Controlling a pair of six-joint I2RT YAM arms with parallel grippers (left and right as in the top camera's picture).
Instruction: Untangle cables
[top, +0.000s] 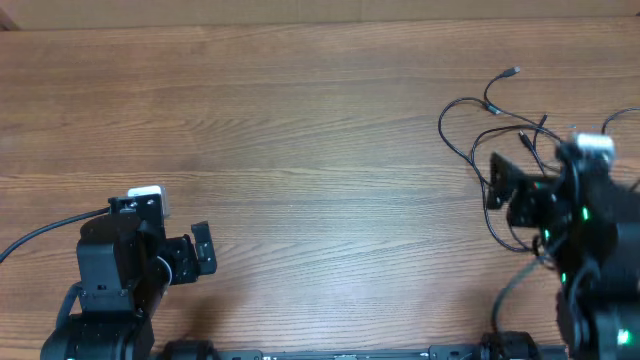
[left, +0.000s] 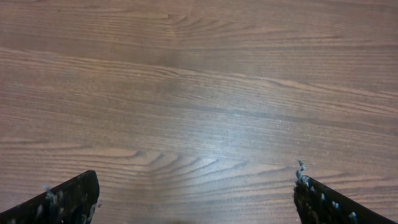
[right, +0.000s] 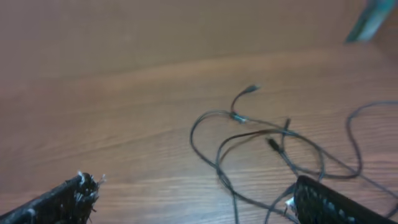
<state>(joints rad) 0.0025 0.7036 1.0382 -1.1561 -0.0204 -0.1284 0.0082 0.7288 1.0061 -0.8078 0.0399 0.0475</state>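
Observation:
The cables (top: 478, 118) are thin black cords in loose overlapping loops at the table's right side, with a silver-tipped plug (top: 513, 72) at the far end. In the right wrist view the cables (right: 261, 134) lie on the wood ahead of the fingers, and some strands run between them. My right gripper (right: 196, 199) is open and holds nothing. In the overhead view it (top: 503, 188) hovers at the near side of the loops. My left gripper (top: 198, 252) is open and empty at the lower left, far from the cables. Its wrist view (left: 196, 199) shows only bare wood.
The wooden table (top: 300, 130) ends at its far edge along the top of the overhead view. A thick black wire (top: 40, 236) runs to the left arm. A blurred teal object (right: 372, 18) shows beyond the table at the top right of the right wrist view.

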